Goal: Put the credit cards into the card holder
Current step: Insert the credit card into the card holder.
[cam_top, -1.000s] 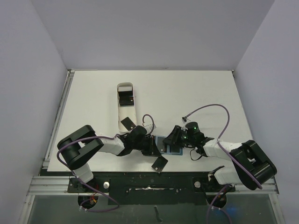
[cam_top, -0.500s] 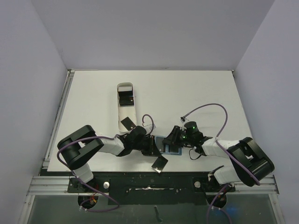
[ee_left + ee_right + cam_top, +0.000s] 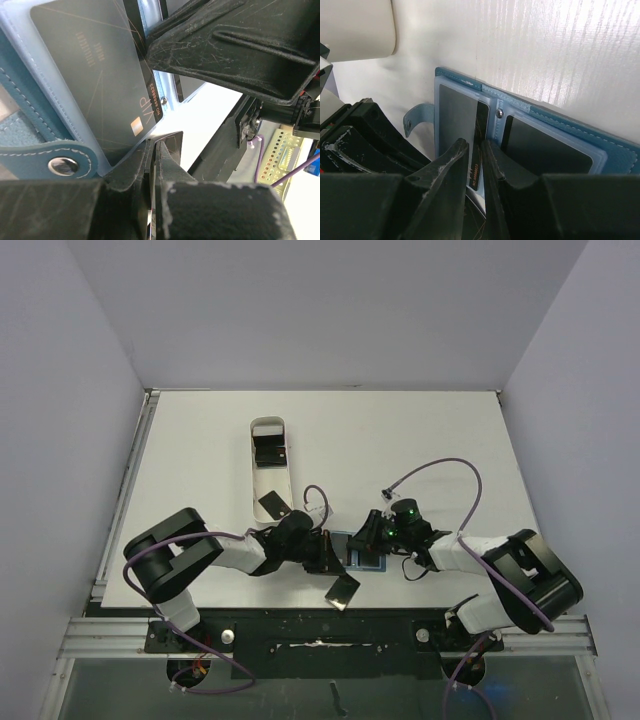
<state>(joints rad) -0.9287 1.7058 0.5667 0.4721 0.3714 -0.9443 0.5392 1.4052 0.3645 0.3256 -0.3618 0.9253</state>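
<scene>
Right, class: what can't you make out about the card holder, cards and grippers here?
- Top view: most of the card holder, covered by the left gripper and right gripper.
- Right wrist: whether the right gripper pinches the card; its fingers hide that edge.
- Top view: whether cards are stacked in the white tray; too small.

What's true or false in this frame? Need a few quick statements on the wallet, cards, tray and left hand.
1. The card holder lies open on the table. True.
2. Both its clear pockets are empty. False: a dark credit card shows in one and another in the other.
3. The white tray holds no card. False: a black card lies in its far end.
4. The left hand holds a card by the table's near edge. True.
5. The left hand is wide open. False: it is shut.
</scene>
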